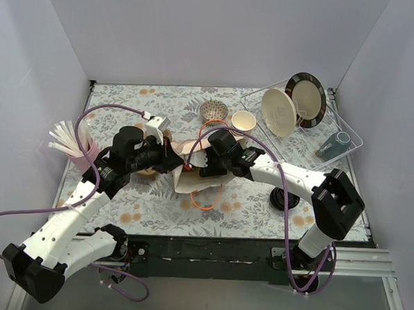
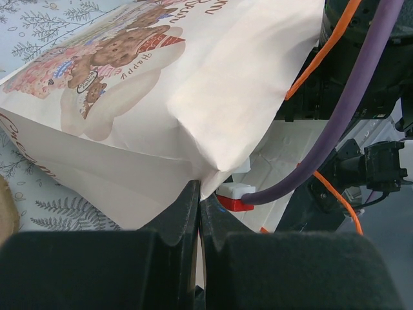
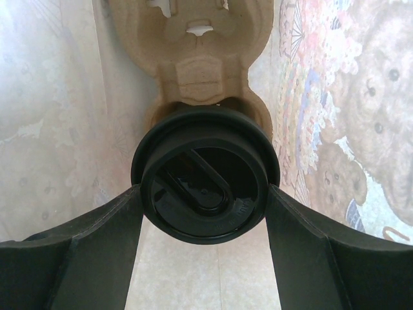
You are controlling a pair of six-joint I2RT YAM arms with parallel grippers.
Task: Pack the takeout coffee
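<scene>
Coffee's in the bag, and both grippers are on the job!

The right gripper [image 3: 203, 192] is inside the white teddy-bear-print paper bag [image 2: 213, 97]. Its black fingers [image 3: 97, 245] press on either side of the takeout coffee [image 3: 193, 155], clamped at its round black plastic lid. Just behind the lid sits a moulded brown pulp cup carrier [image 3: 197, 71], though I cannot tell if the cup is seated in it. The left gripper [image 2: 199, 194], jaws together, pinches the bag's paper edge over the leaf-patterned table [image 1: 155, 208].
</scene>
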